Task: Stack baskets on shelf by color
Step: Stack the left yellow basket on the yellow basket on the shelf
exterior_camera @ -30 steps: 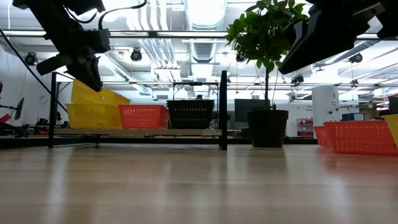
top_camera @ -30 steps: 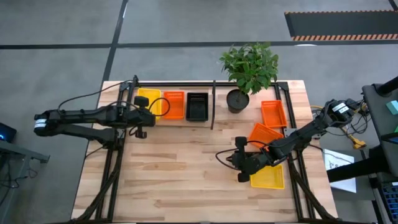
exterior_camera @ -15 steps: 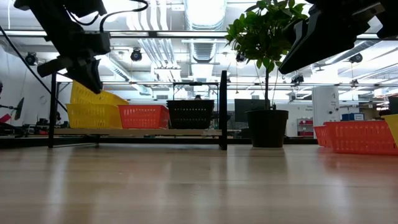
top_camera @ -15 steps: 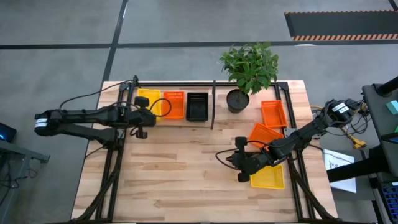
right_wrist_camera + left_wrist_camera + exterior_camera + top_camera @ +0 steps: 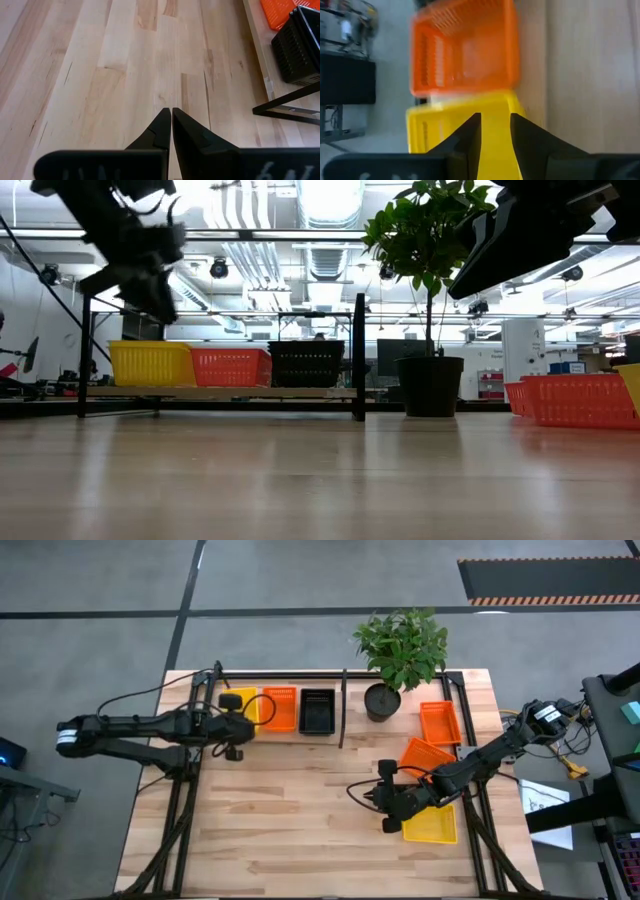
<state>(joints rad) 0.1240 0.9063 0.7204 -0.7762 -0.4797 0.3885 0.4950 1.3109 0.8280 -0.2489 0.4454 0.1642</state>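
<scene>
I see the left gripper (image 5: pixel 236 726) slightly open, holding nothing, just above the yellow basket (image 5: pixel 246 705); that basket sits on the shelf (image 5: pixel 225 392), beside the red-orange basket (image 5: pixel 281 708); right gripper (image 5: pixel 171 125) closed, empty, over the tabletop (image 5: pixel 290 810).

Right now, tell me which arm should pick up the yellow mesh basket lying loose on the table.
Right. The right gripper hovers beside the loose yellow plastic mesh basket; the left gripper is across the table at the shelf.
</scene>
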